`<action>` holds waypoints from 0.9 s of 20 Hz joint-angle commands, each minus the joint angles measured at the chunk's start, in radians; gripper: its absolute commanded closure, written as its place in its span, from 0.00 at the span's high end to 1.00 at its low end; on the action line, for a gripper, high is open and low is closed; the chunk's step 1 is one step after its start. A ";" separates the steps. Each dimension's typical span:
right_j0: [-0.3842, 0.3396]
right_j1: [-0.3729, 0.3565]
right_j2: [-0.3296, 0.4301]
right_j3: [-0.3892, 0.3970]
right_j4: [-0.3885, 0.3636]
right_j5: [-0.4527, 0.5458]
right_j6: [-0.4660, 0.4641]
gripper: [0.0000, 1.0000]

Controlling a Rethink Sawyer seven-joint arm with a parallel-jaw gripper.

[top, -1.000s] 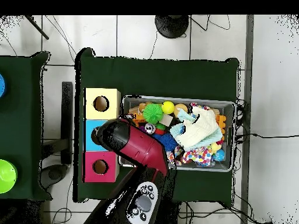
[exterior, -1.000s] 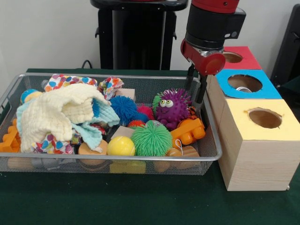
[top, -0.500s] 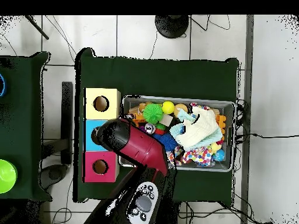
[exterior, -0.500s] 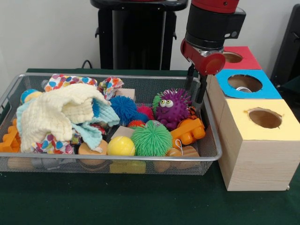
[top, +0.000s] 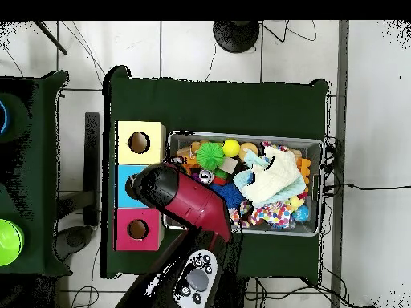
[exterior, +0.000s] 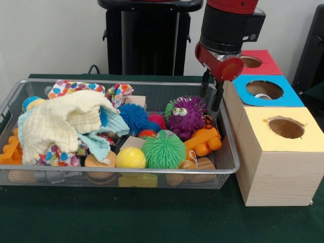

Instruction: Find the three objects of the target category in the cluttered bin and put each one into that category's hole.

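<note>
My gripper (exterior: 211,97) hangs open and empty at the bin's right end, just above the rim and next to the blue-topped box (exterior: 291,97). Its two black fingers (exterior: 217,98) point down behind a purple spiky toy with eyes (exterior: 185,116). The wire bin (exterior: 152,171) also holds a green spiky ball (exterior: 163,150), a blue spiky ball (exterior: 133,115), a yellow ball (exterior: 130,158), an orange plastic block (exterior: 203,142) and wooden pieces. In the overhead view the red arm (top: 186,199) hides the gripper and part of the blue box (top: 124,186).
Three wooden boxes with holes stand in a row beside the bin: red top (exterior: 267,63), blue, yellow top (exterior: 263,134). Something pale lies in the blue hole (exterior: 261,95). A cream cloth (exterior: 63,123) and a spotted cloth (exterior: 71,87) cover the bin's left half.
</note>
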 commanded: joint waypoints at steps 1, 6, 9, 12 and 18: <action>-0.027 0.011 0.075 -0.021 -0.034 0.086 0.119 1.00; -0.029 0.022 0.071 -0.033 -0.037 0.083 0.119 1.00; -0.030 0.026 0.064 -0.039 -0.044 0.083 0.112 1.00; -0.028 0.025 0.053 -0.048 -0.053 0.096 0.109 1.00; -0.060 0.028 0.076 -0.040 -0.052 0.066 0.078 1.00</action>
